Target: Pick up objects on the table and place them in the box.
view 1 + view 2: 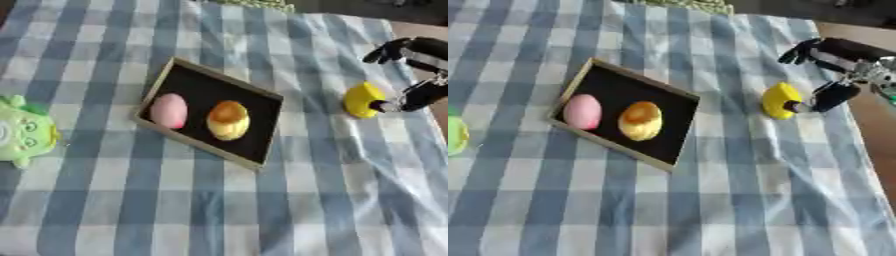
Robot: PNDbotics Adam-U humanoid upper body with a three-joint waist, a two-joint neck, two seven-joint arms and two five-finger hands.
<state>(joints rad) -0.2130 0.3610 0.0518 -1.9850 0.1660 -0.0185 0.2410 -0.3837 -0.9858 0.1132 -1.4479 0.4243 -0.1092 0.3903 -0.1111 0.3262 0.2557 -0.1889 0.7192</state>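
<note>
The box [158,85] lies at the middle of the checked bench [219,210] and already holds a pink egg [169,110] and a golden-brown bun [228,120]. The yellow toy [780,100] sits on the cloth to the right, well apart from the box. The right hand [833,62] is at the toy with fingers spread wide above it and the thumb touching its right side; nothing is held yet. Close the fingers across the toy's middle, lift clear, then carry left over the box. A green plush [24,131] waits at the left edge; the left hand is out of view
</note>
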